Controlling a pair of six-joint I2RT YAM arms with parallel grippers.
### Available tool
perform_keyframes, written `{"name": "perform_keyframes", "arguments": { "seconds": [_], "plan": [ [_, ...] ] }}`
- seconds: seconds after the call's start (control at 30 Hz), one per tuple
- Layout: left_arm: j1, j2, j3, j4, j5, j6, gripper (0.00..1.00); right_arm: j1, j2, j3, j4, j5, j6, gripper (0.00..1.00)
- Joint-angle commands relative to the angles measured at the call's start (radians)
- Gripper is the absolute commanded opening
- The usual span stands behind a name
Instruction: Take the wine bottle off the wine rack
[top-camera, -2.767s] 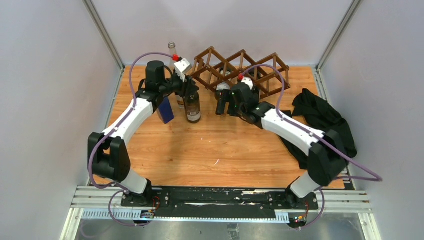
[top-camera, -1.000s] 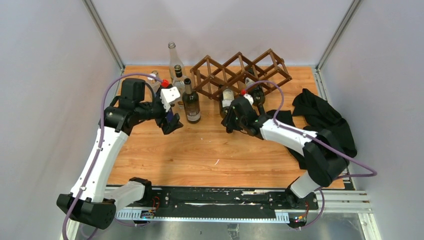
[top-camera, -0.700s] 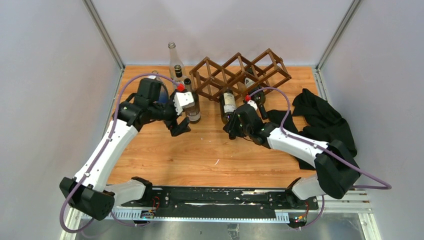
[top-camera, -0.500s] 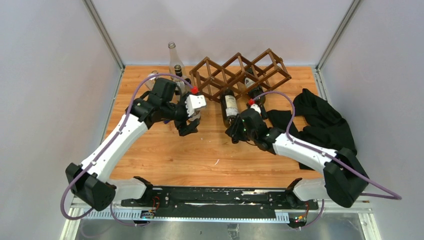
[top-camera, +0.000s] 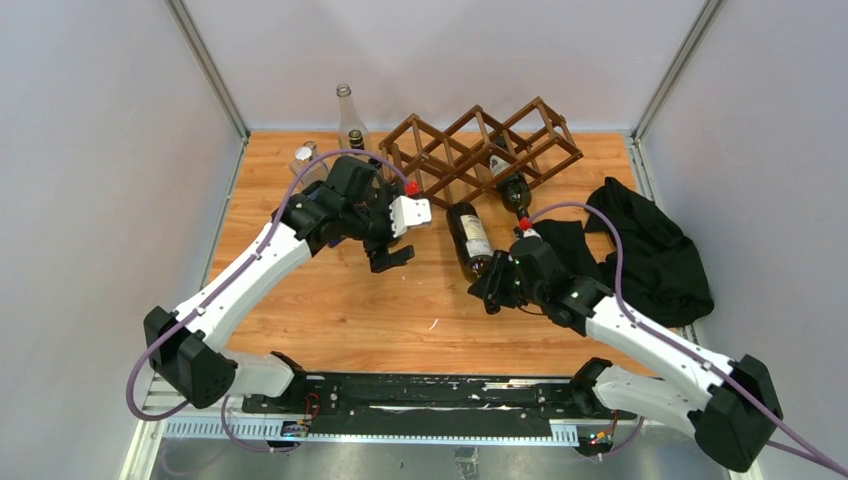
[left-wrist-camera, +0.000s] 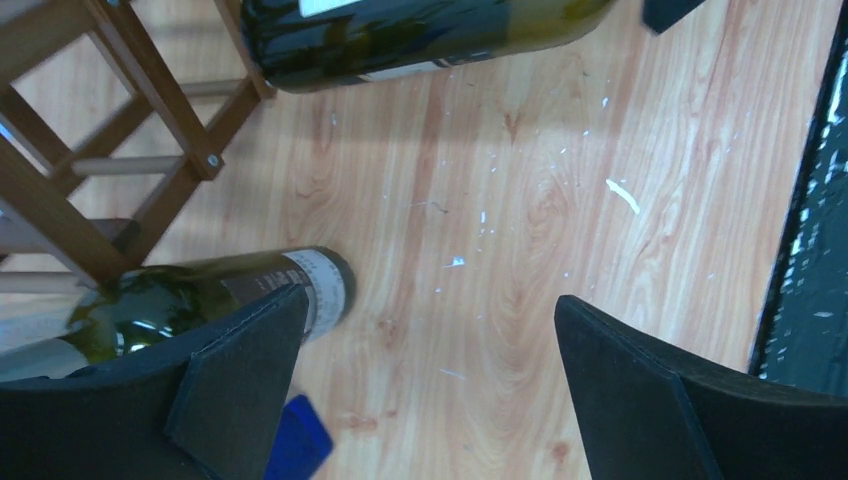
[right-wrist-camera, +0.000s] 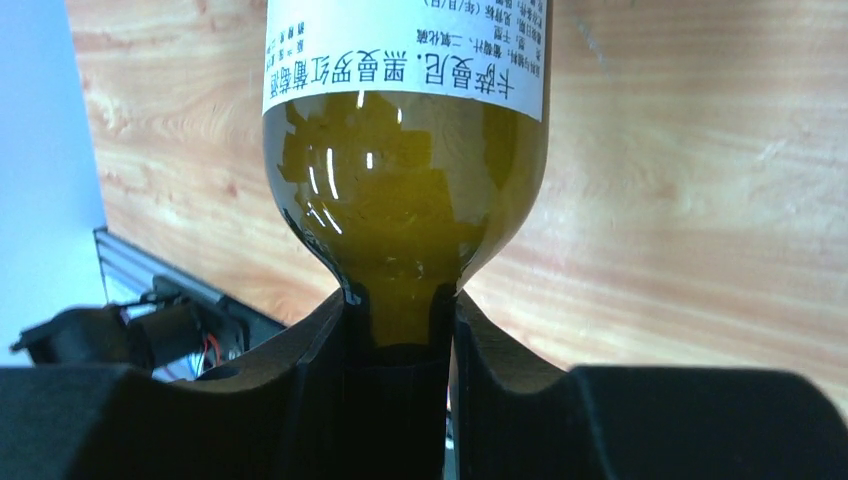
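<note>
The dark brown wine rack stands at the back of the table, also seen in the left wrist view as wooden bars. A green wine bottle with a white label lies out in front of the rack, neck toward me. My right gripper is shut on its neck, and the bottle's shoulder and label fill that view. A second bottle rests in the rack. My left gripper hovers open left of the held bottle, its fingers wide apart over bare wood.
Upright bottles stand at the back left: a clear one and a smaller one. Another green labelled bottle shows beside my left finger, with a blue object below it. A black cloth lies at the right.
My right arm has drawn the wine bottle back toward me, out of the rack. My left arm has come toward me, away from the standing bottles to the rack's front.
</note>
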Motion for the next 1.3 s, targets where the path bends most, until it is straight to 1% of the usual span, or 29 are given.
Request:
{"name": "perform_keyframes", "arguments": {
  "seconds": [0.0,0.1,0.17,0.27,0.33,0.4,0.47,0.53,0.63,0.77,0.97,1.0,1.07,1.1,1.17,1.23,1.27],
  "plan": [
    [-0.036,-0.079,-0.03,0.006,-0.02,0.151,1.0,0.007,-0.116,0.043,-0.102,-0.111,-0.056,0.0],
    [-0.085,-0.132,-0.05,-0.031,-0.058,0.269,1.0,0.012,-0.114,0.129,-0.246,-0.189,-0.083,0.0],
    [-0.11,-0.183,-0.082,-0.03,-0.056,0.333,1.0,0.025,-0.101,0.19,-0.327,-0.234,-0.085,0.0],
    [-0.167,-0.272,-0.14,-0.027,-0.054,0.462,1.0,0.073,-0.078,0.273,-0.414,-0.282,-0.074,0.0],
    [-0.204,-0.304,-0.164,-0.022,-0.045,0.496,1.0,0.117,-0.06,0.317,-0.451,-0.294,-0.066,0.0],
    [-0.242,-0.325,-0.195,0.011,-0.056,0.493,1.0,0.161,-0.032,0.363,-0.477,-0.303,-0.061,0.0],
    [-0.284,-0.347,-0.241,0.091,-0.081,0.435,1.0,0.206,0.012,0.421,-0.514,-0.307,-0.061,0.0],
    [-0.309,-0.368,-0.281,0.142,-0.092,0.414,1.0,0.248,0.061,0.485,-0.541,-0.314,-0.068,0.0],
    [-0.344,-0.398,-0.322,0.148,-0.101,0.384,1.0,0.296,0.132,0.59,-0.578,-0.315,-0.082,0.0],
    [-0.384,-0.448,-0.373,0.15,-0.114,0.365,1.0,0.331,0.204,0.709,-0.591,-0.314,-0.096,0.0],
    [-0.391,-0.464,-0.404,0.168,-0.167,0.317,1.0,0.368,0.317,0.84,-0.597,-0.36,-0.118,0.0],
    [-0.392,-0.466,-0.409,0.174,-0.178,0.313,0.98,0.37,0.329,0.853,-0.603,-0.366,-0.121,0.0],
    [-0.392,-0.476,-0.421,0.2,-0.202,0.302,0.91,0.372,0.345,0.867,-0.613,-0.373,-0.122,0.0],
    [-0.392,-0.482,-0.427,0.208,-0.207,0.296,0.86,0.372,0.347,0.871,-0.618,-0.372,-0.122,0.06],
    [-0.391,-0.495,-0.442,0.226,-0.212,0.283,0.76,0.371,0.343,0.881,-0.618,-0.363,-0.137,0.25],
    [-0.39,-0.498,-0.447,0.24,-0.21,0.247,0.66,0.371,0.332,0.884,-0.617,-0.335,-0.154,0.37],
    [-0.39,-0.496,-0.445,0.24,-0.2,0.236,0.57,0.369,0.319,0.88,-0.616,-0.307,-0.158,0.45]
  ]
}}
